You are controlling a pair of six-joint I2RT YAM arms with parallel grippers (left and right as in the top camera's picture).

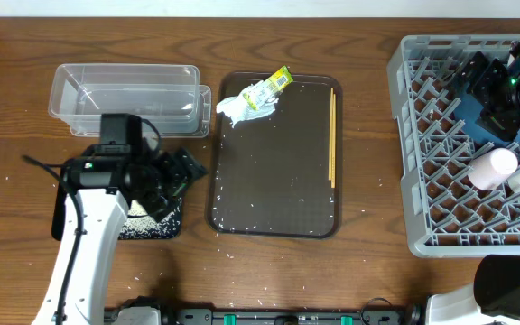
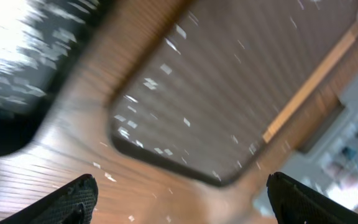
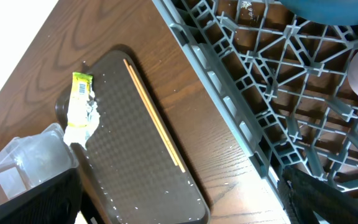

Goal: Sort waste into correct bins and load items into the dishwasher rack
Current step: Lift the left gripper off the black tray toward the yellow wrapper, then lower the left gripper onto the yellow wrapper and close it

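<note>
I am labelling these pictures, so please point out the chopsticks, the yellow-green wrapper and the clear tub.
chopsticks (image 1: 332, 135), overhead view, middle of the sticks' length.
yellow-green wrapper (image 1: 271, 87), overhead view, its printed face.
clear tub (image 1: 120, 95), overhead view, its bare bottom.

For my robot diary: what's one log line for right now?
left gripper open, empty | right gripper open, empty | chopsticks, tissue, wrapper on brown tray | pink cup in rack
</note>
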